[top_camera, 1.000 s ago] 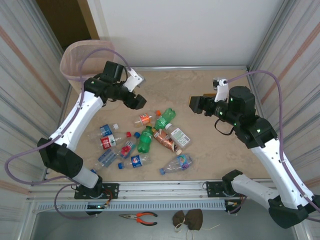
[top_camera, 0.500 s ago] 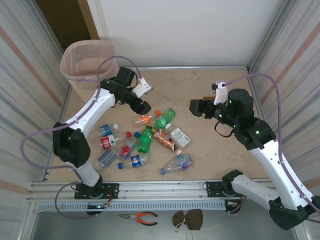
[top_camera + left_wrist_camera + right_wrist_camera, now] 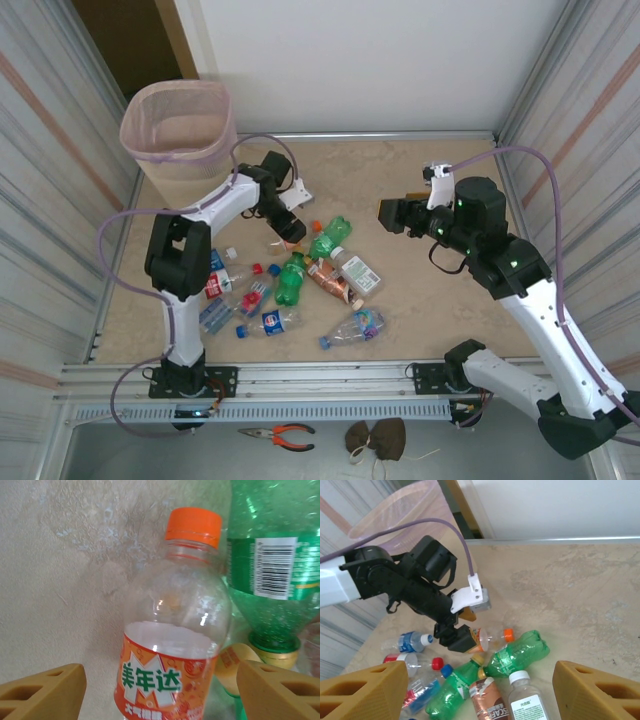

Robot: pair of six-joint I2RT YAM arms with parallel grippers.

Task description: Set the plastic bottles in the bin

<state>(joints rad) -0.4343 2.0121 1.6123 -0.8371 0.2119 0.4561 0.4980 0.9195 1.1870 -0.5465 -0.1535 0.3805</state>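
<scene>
Several plastic bottles [image 3: 300, 275] lie in a pile at the table's middle left. My left gripper [image 3: 288, 232] is down over a clear bottle with an orange cap and orange label [image 3: 175, 645]. Its fingers [image 3: 42, 692] stand open on either side of the label, apart from it. A green bottle [image 3: 275, 570] lies right beside it. The pale pink bin [image 3: 135, 140] stands at the back left corner, also in the right wrist view [image 3: 395, 515]. My right gripper [image 3: 392, 210] hangs open above the table to the right of the pile, holding nothing.
A second green bottle [image 3: 291, 280], a brown-label bottle [image 3: 333, 282] and a white-capped clear bottle [image 3: 357, 272] crowd just in front of the left gripper. Blue-label bottles [image 3: 215, 262] lie further left. Pliers [image 3: 280, 433] and a brown cloth [image 3: 375, 437] sit below the front rail.
My left arm has swung away from the bin and down to the pile, ending over the orange-label bottle. The right arm has stayed put.
</scene>
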